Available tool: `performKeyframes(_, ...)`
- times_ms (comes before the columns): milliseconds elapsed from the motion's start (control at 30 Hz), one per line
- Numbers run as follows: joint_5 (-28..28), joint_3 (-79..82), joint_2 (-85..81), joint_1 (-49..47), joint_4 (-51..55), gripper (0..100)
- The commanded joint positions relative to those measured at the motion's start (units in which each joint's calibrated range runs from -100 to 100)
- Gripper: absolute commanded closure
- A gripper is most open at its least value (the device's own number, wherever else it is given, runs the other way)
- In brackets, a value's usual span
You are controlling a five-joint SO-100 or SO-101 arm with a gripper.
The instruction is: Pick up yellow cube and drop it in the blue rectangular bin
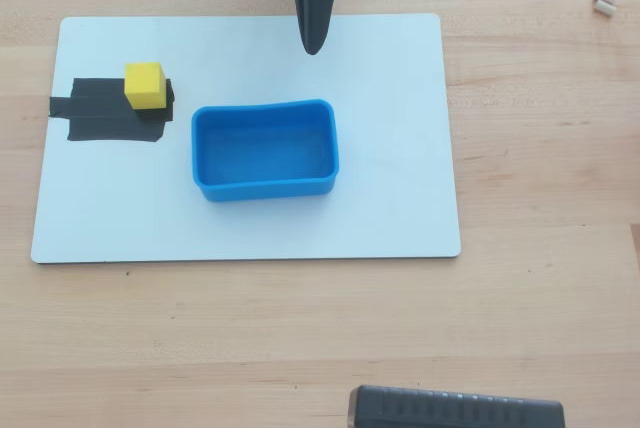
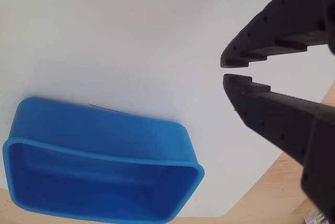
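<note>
The yellow cube [image 1: 144, 85] sits on a patch of black tape [image 1: 100, 113] at the left of the white board [image 1: 390, 198] in the overhead view. It is out of the wrist view. The blue rectangular bin [image 1: 265, 188] stands empty at the board's middle, to the right of the cube; it also shows in the wrist view [image 2: 104, 135] at the lower left. My gripper [image 1: 313, 46] hangs at the board's far edge, beyond the bin and well right of the cube. In the wrist view the gripper [image 2: 226, 70] has its tips nearly touching and holds nothing.
The board lies on a wooden table. A black ridged object [image 1: 455, 410] lies at the bottom edge of the overhead view. Small white bits [image 1: 603, 3] lie at the top right corner.
</note>
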Motion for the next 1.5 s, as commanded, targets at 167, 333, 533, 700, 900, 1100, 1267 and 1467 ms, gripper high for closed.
performKeyframes(167,-0.39,-0.17,-1.26,0.1,0.37,100)
performKeyframes(333,-0.1,-0.17,-1.26,0.7,0.37,100)
performKeyframes(533,1.07,-4.62,-0.05,4.99,0.04,100)
performKeyframes(700,1.17,-17.35,14.44,6.19,-1.28,100)
performKeyframes(900,4.3,-35.35,36.09,14.76,-0.05,100)
performKeyframes(1100,8.64,-46.99,52.34,23.17,1.28,100)
performKeyframes(1267,12.06,-56.08,64.79,27.97,1.44,100)
performKeyframes(1467,14.41,-71.44,80.4,32.69,3.26,100)
